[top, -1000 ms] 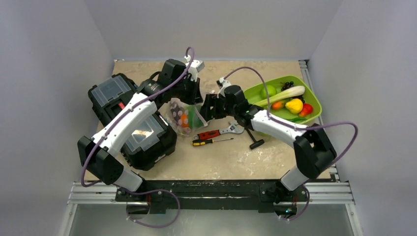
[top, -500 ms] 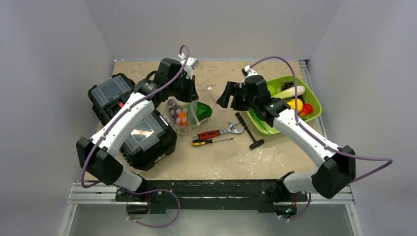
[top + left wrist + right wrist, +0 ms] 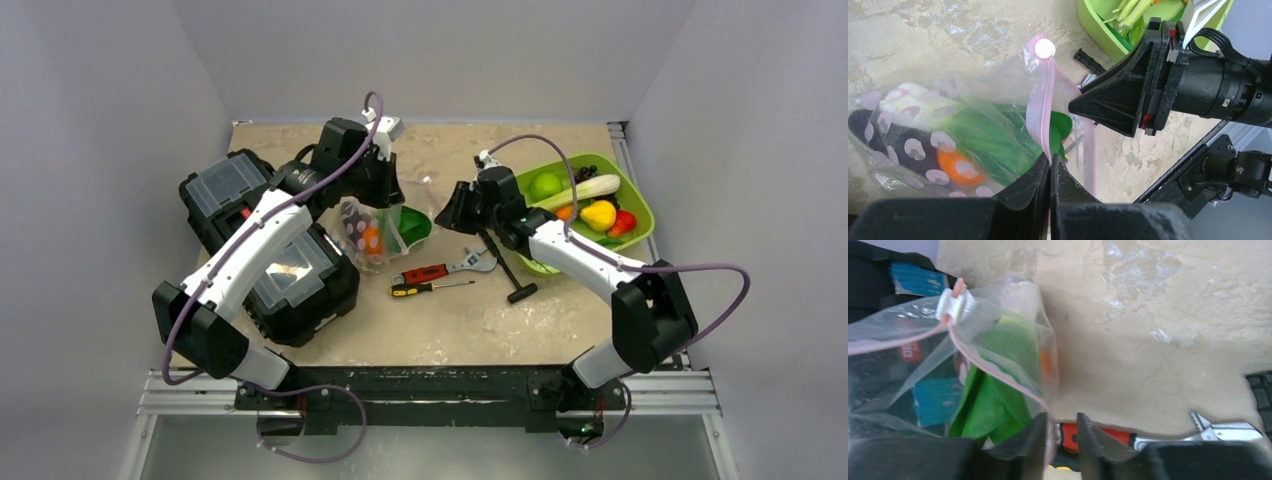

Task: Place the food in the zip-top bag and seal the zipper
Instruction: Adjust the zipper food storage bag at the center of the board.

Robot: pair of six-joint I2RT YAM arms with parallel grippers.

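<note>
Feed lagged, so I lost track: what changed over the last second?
The right gripper pulled away from the zip-top bag toward the tray, then swung back beside the bag's mouth; whether it grips is unclear. The left gripper stayed clamped on the zipper; the bag's held rim shifted slightly left, and the wrench did not move.

We can read no text for certain. Behind the zip-top bag (image 3: 948, 365), seen through its clear film from the right wrist, a red label (image 3: 910, 352) on the black case (image 3: 873, 270) carries white characters too blurred to spell out. Just above the bag in that view, a blue label (image 3: 915, 280) on the same case shows no legible print. To the right of the bag in the left wrist view, a tiny white marking (image 3: 1224, 102) on the right arm's black housing (image 3: 1208, 85) is too small to read.
</note>
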